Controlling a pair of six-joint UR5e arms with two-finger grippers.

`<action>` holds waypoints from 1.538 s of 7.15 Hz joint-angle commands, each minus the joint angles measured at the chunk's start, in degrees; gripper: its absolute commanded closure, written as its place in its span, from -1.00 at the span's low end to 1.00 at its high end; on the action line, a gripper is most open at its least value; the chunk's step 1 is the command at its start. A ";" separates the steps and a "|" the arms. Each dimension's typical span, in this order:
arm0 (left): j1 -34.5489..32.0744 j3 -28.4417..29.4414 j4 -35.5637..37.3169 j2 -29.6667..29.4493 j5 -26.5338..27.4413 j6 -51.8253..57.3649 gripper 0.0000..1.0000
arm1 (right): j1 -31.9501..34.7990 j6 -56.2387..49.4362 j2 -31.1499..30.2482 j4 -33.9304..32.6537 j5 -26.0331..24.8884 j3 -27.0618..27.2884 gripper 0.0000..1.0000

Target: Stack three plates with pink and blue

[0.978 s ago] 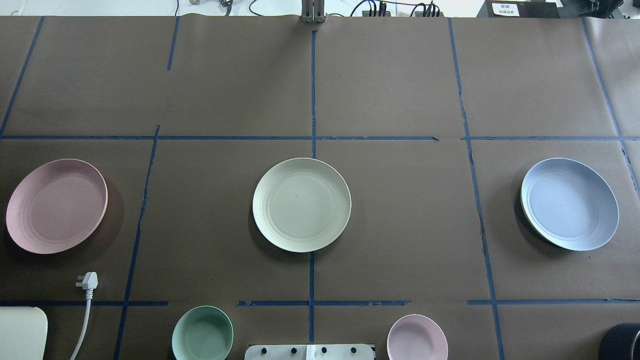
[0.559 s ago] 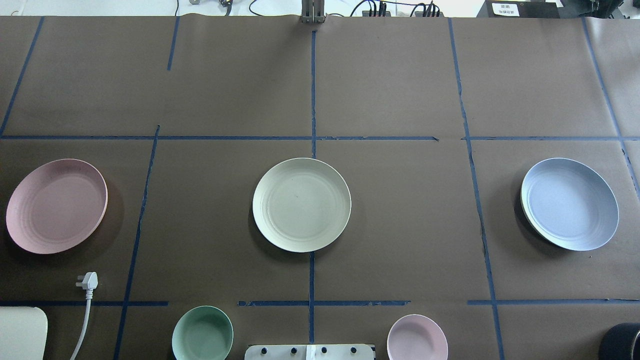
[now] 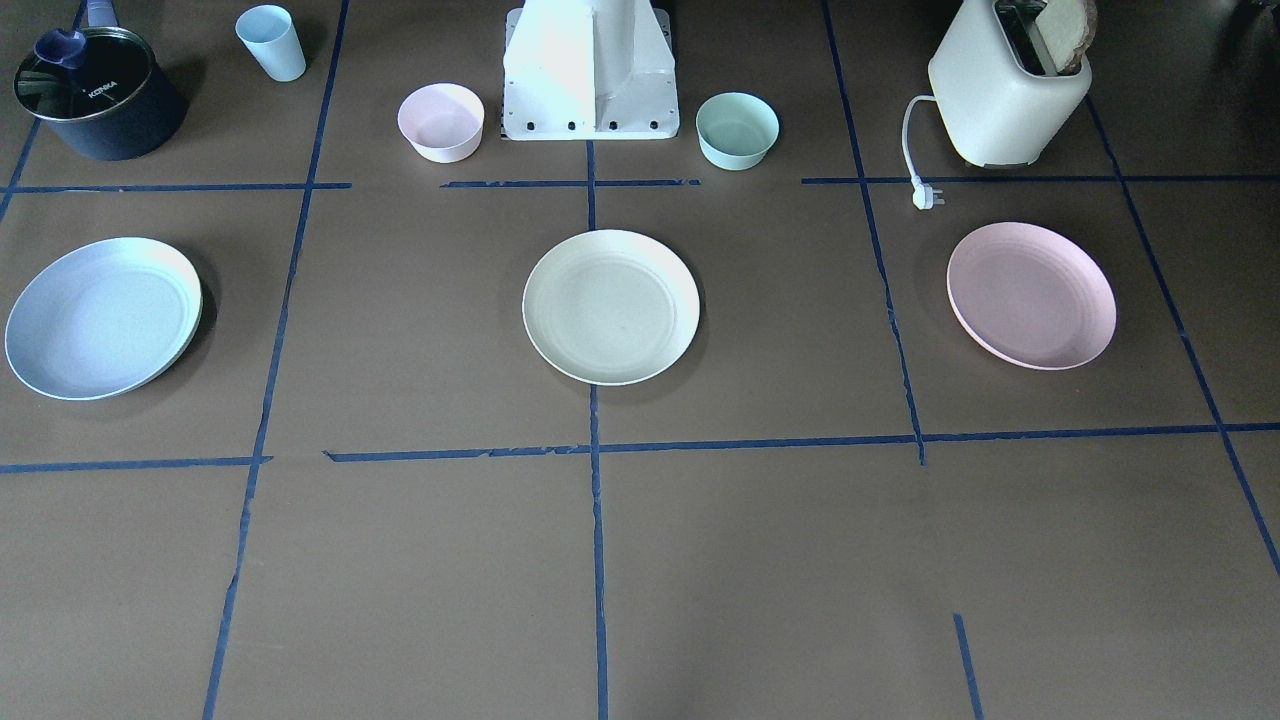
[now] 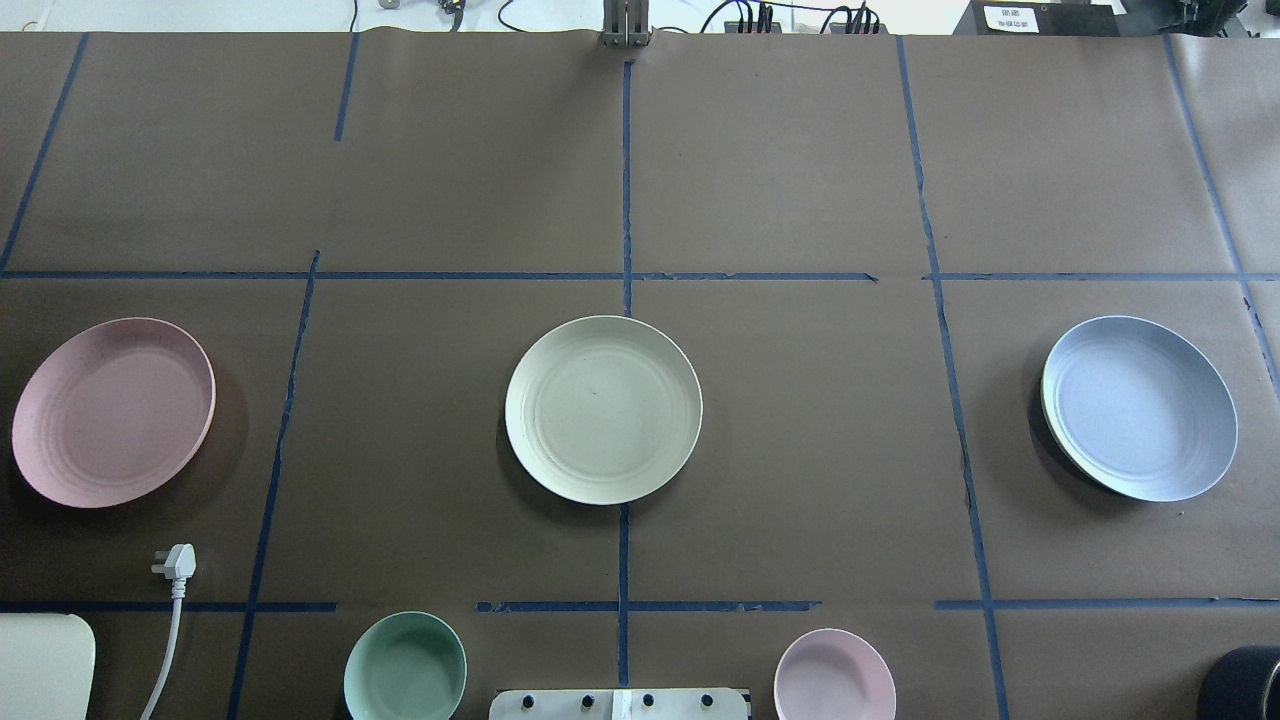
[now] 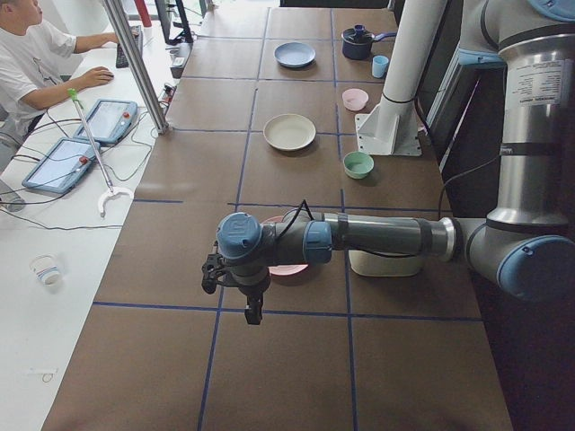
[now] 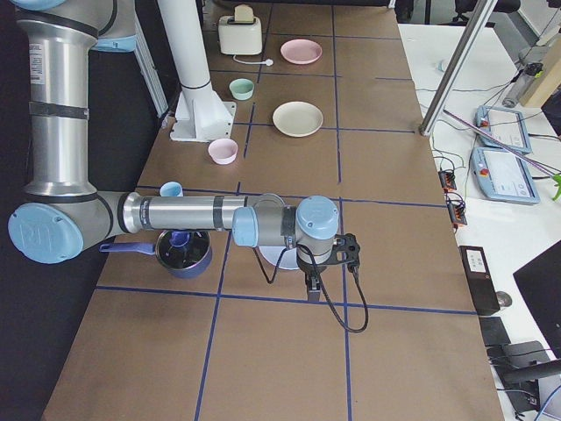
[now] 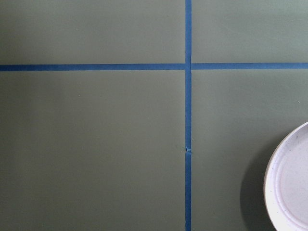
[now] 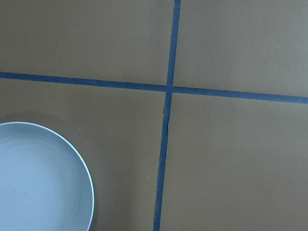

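Pink plate [image 4: 113, 412], cream plate [image 4: 603, 409] and blue plate [image 4: 1138, 407] remain unmoved, well apart. Left hand [image 5: 254, 312], right hand [image 6: 313, 288]: both empty; whether open or closed cannot be told.

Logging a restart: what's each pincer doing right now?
Left pincer: holding nothing; open or closed cannot be told, seen only from the side.
Right pincer: empty too; open or closed cannot be told either.
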 commanded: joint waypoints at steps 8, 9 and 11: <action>24.32 10.26 -38.70 0.45 -1.58 -36.59 -1.00 | -2.02 0.46 -0.08 0.21 1.59 -1.24 -1.00; 24.41 13.00 -39.33 -1.84 -1.58 -36.69 -0.99 | -2.21 0.46 -0.08 0.21 1.68 -1.24 -1.00; 25.38 15.48 -39.60 -2.74 -1.67 -36.60 -0.86 | -3.26 0.46 -0.08 0.21 1.77 -1.50 -1.00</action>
